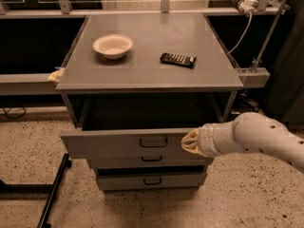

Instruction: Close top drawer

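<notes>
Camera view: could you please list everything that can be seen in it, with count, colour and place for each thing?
top drawer: 1, grey, pulled out of the cabinet, dark inside
lower drawers: 2, grey, under the top drawer
cabinet top: 1, grey, flat, above the open drawer
bowl: 1, pale cream, left part of the cabinet top
flat dark object: 1, black, right of the bowl on the cabinet top
power strip: 1, white, with cable, on the rail at upper right
floor: speckled beige
black bar: 1, on the floor at lower left
arm: 1, white, coming in from the right
gripper: 1, yellowish, at the right end of the top drawer's front
</notes>
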Tool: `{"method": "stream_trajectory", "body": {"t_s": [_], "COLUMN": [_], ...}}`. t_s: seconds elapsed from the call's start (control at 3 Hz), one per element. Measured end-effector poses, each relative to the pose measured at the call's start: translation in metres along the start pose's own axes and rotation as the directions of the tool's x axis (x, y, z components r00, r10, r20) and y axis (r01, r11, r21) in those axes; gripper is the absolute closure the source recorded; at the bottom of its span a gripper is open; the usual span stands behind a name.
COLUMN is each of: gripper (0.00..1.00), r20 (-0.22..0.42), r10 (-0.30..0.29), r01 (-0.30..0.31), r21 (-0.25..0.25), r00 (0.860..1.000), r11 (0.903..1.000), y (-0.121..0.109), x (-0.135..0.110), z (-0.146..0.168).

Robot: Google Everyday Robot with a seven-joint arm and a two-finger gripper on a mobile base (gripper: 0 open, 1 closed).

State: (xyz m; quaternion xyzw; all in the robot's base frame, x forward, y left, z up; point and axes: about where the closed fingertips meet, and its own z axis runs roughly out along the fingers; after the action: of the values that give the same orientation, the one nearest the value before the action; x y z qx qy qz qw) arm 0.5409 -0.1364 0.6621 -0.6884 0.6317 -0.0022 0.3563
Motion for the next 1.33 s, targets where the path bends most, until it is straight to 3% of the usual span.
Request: {"method": "stream_trajectory", "body": {"t_s": [0.67, 1.33], "gripper": [1.00, 1.00], "r20": [-0.023, -0.095], "r10": [-0.007, 0.058], "r01": [0.008, -0.050], "r21": [0.059, 0.078], "r00": [1.000, 0.994], "r11": [0.9982, 0.9957], "y": [-0.036, -0.085], "x": [0.015, 0.059], "z": [0.013, 0.040]}}
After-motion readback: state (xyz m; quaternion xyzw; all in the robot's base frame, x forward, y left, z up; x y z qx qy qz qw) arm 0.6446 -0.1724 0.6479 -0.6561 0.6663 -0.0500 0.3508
